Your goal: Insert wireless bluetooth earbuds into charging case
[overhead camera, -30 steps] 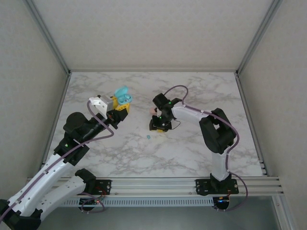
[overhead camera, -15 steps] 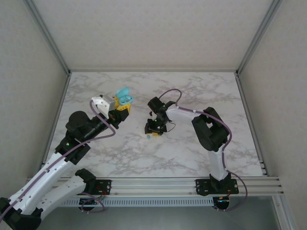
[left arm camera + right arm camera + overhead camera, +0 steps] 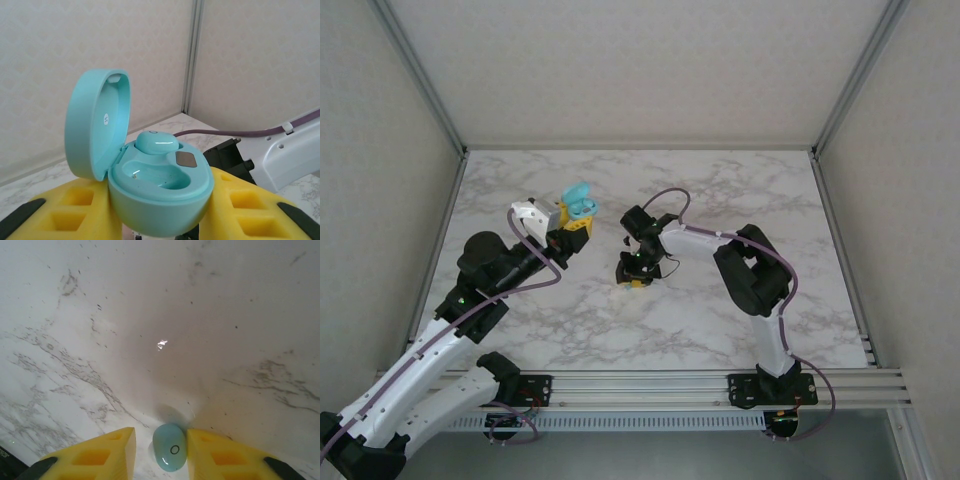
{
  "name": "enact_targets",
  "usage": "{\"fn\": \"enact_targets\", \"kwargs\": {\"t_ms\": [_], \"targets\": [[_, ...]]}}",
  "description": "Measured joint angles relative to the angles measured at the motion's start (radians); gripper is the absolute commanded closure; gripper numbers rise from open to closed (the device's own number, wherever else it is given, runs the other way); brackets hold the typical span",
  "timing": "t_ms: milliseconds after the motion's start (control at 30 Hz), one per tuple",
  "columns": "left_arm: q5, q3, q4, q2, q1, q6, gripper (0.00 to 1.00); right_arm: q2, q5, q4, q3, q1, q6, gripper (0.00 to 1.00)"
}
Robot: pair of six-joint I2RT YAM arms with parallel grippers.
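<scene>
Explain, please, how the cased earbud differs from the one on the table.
The cased earbud sits in the open charging case held by the left gripper; the loose earbud lies on the marble table. The cased earbud is partly sunk in its socket; the loose earbud shows whole, between the fingers of the right gripper. Both are teal.

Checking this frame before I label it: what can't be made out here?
- Top external: the right gripper covers the table between its fingers, and the charging case is too small to read its sockets.
- Left wrist: the case body hides where the left gripper meets it.
- Right wrist: the bottom edge cuts off the fingers flanking the loose earbud. Whether either one touches it is unclear.
</scene>
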Motion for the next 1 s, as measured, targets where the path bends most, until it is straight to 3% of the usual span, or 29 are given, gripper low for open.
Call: {"fn": "enact_targets", "kwargs": {"t_ms": [333, 667, 800, 1000], "targets": [[0.000, 0.000, 0.000, 0.003, 0.000, 0.000, 0.71, 0.026, 0.033, -0.045, 0.040, 0.007, 0.007, 0.78], [0.000, 0.000, -0.006, 0.022, 0.000, 0.005, 0.71, 0.014, 0.072, -0.048, 0.045, 0.019, 0.011, 0.80], [-0.001, 0.000, -0.024, 0.041, 0.001, 0.036, 0.71, -0.071, 0.111, -0.063, 0.030, 0.019, 0.010, 0.81], [0.001, 0.000, -0.049, 0.103, 0.002, 0.090, 0.71, -0.347, 0.168, -0.111, 0.007, -0.002, 0.010, 0.81]]}}
